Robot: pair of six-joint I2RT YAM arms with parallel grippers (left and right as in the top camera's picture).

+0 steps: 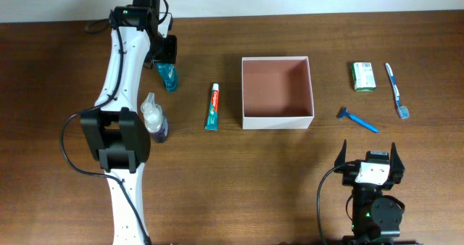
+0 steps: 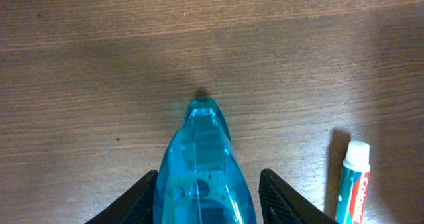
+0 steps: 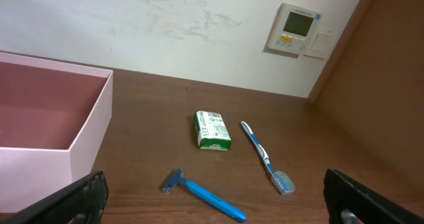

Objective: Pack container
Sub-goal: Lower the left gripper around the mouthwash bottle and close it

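One teal bottle point(image 2: 202, 151) inside left pincer point(image 2: 209, 174), grip unclear; right pincer point(image 3: 213, 176) wide, empty.

Seen from overhead, the container point(image 1: 278, 120) is open to reach from above. At its 9 o'clock the toothpaste point(image 1: 212, 106) lies near, with a narrow bare lane between. Farther toward 9, the spray bottle point(image 1: 154, 117) and left arm point(image 1: 123, 64) block that side. At 3 o'clock the razor point(image 1: 357, 119), packet point(image 1: 364, 76) and toothbrush point(image 1: 396, 90) lie apart, with gaps between them. At 6 o'clock the worktop point(image 1: 239, 180) is bare up to the right gripper point(image 1: 367, 152). A blue bottle point(image 2: 202, 151) nearly fills the jaws of the left gripper point(image 2: 209, 187).
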